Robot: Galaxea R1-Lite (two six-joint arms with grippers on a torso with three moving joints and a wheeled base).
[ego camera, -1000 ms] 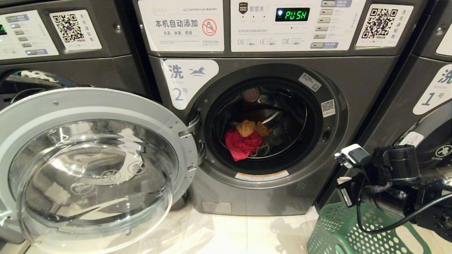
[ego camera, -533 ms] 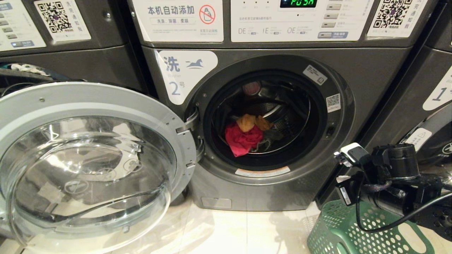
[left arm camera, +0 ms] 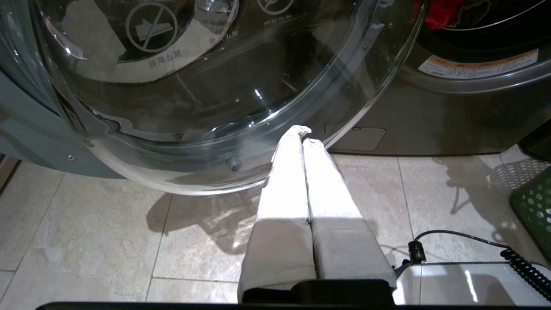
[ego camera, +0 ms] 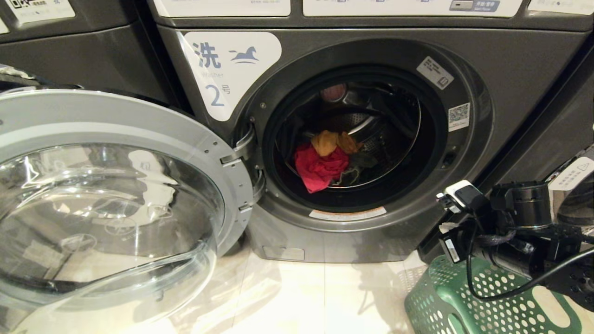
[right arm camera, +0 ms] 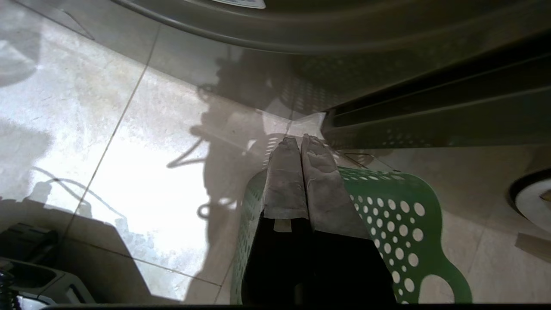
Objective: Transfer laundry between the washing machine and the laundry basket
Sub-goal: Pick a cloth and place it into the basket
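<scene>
The washing machine (ego camera: 510,69) marked "2" stands with its round glass door (ego camera: 106,195) swung wide to the left. In its drum lies the laundry: a red-pink piece (ego camera: 320,169), a mustard-orange piece (ego camera: 332,141) and a dark piece (ego camera: 362,161). The green laundry basket (ego camera: 464,306) sits on the floor at the lower right. My right arm (ego camera: 510,218) hangs over it. Its gripper (right arm camera: 300,140) is shut and empty above the basket's far rim. My left gripper (left arm camera: 301,133) is shut and empty, low over the tiles just below the open door's glass.
Like machines flank this one on the left (ego camera: 69,46) and on the right (ego camera: 575,139). The open door takes up the left half of the space before the machine. Pale floor tiles (ego camera: 301,297) lie between the door and the basket. My white base (left arm camera: 473,284) shows by the left gripper.
The whole head view has shifted: the control panel has slid out at the top and the drum sits higher and larger. The right arm has barely moved and the laundry lies as before.
</scene>
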